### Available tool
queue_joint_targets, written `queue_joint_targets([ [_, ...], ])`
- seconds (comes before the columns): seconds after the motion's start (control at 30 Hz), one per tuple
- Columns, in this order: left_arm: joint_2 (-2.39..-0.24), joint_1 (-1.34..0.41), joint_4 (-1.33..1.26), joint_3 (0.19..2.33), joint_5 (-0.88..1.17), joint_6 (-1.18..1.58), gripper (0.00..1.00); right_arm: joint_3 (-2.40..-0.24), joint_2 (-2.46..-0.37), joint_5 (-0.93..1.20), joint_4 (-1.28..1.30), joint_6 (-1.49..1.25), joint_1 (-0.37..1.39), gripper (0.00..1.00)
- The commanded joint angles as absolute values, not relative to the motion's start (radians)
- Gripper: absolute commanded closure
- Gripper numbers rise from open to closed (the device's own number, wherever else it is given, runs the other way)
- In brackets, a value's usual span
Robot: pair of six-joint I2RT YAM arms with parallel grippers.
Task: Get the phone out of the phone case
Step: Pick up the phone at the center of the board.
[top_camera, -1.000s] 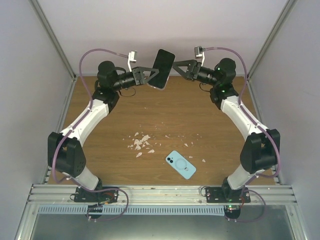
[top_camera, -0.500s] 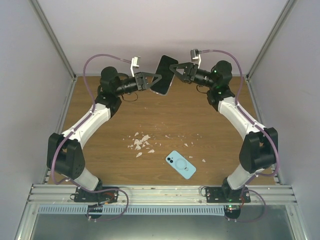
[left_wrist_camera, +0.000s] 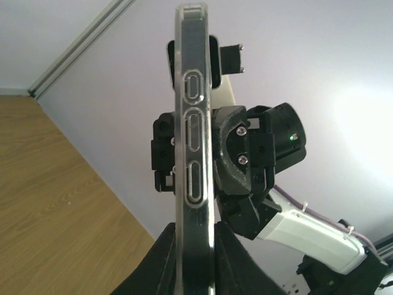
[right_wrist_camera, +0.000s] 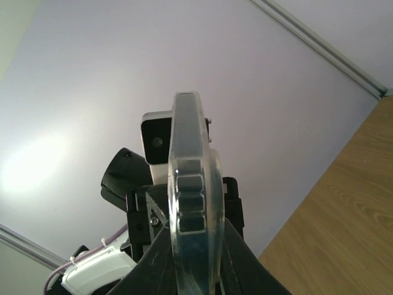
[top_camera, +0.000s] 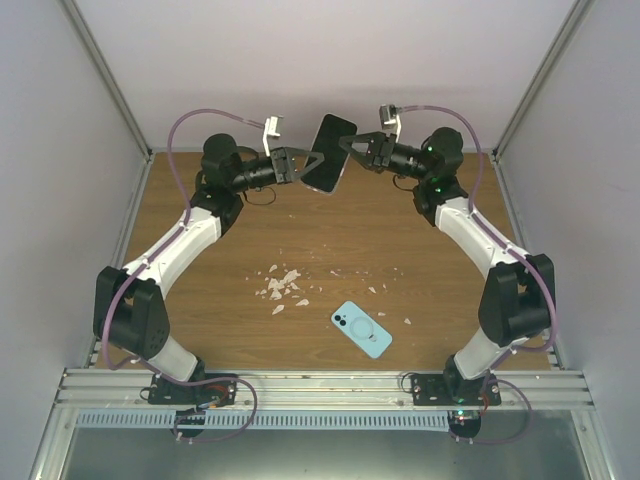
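Observation:
A dark phone in a clear case (top_camera: 328,152) is held upright in the air above the table's far edge. My left gripper (top_camera: 308,163) is shut on its lower left part; in the left wrist view its fingers (left_wrist_camera: 166,258) clamp the case's edge with the button cut-outs (left_wrist_camera: 195,153). My right gripper (top_camera: 347,148) meets the case's right edge. In the right wrist view its fingers (right_wrist_camera: 236,264) press both faces of the clear case (right_wrist_camera: 193,203).
A light blue phone-shaped item (top_camera: 361,329) with a round ring on its back lies flat on the wooden table (top_camera: 400,240), near the front centre. White crumbs (top_camera: 282,285) are scattered to its left. Grey walls enclose the back and sides.
The left gripper carried the cased phone slightly right and lower. The right gripper closed on the phone's right edge.

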State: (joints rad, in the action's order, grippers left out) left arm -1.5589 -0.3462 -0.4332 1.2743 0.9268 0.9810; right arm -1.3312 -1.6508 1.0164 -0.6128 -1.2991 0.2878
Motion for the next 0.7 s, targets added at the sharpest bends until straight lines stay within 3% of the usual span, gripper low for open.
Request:
queue_joint_targets([
  [0.0, -1.518, -0.352, -0.375, 1.307, 0.965, 0.829, 0.79, -1.292, -1.625, 1.028, -0.693, -1.324, 0.26, 0.99],
  [0.3, -1.511, -0.33, -0.197, 1.377, 1.069, 0.606, 0.54, -1.206, -1.596, 1.077, -0.903, -1.401, 0.158, 1.0],
  [0.67, -1.527, -0.345, 0.07, 1.419, 1.124, 0.387, 0.52, -1.119, -1.549, 1.186, -0.985, -1.394, 0.091, 1.0],
])
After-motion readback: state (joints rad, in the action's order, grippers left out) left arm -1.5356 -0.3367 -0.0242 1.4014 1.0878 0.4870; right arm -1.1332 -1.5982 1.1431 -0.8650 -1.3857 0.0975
